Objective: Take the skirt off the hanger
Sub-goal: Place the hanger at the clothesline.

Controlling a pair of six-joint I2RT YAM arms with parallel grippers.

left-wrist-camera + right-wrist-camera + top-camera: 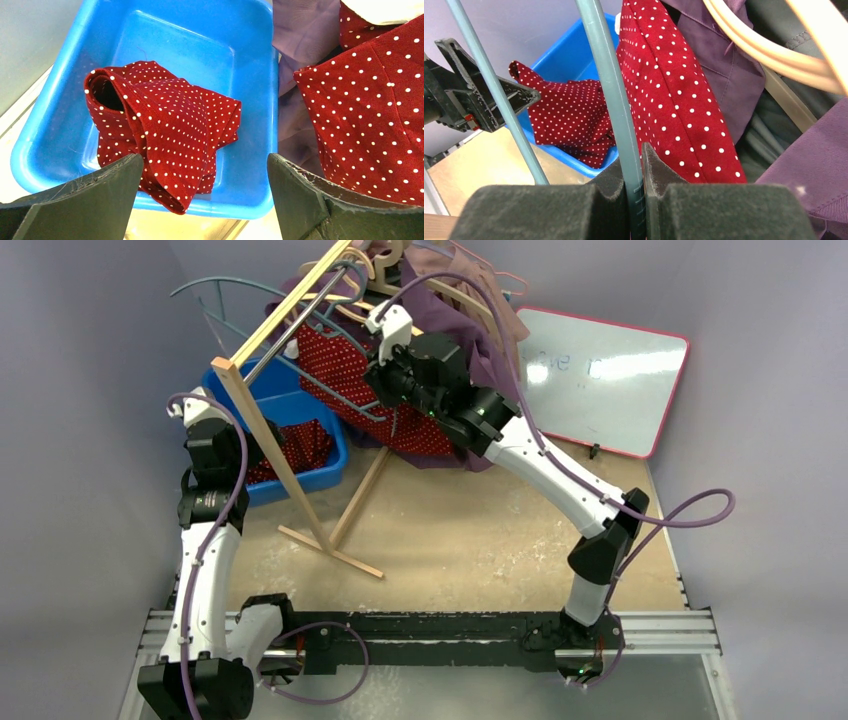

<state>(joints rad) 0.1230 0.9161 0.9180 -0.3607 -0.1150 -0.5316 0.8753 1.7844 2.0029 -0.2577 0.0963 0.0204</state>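
Low in the right-wrist frame, right fingers [656, 175] clench the hanger bar [609, 90]; skirt [669, 100] hangs just right, running up-frame. Left fingers [90, 195] spread, farther off.

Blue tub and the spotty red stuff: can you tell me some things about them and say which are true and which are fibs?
1. A red spotty cloth lies in the blue tub. True.
2. The left pincer is squeezing that cloth. False: it is open above the tub and holds nothing.
3. The right pincer is shut on a grey hanger bar. True.
4. All the red spotty fabric is in the tub. False: a red spotty skirt hangs on the wooden rack, beside the grey hanger bar.
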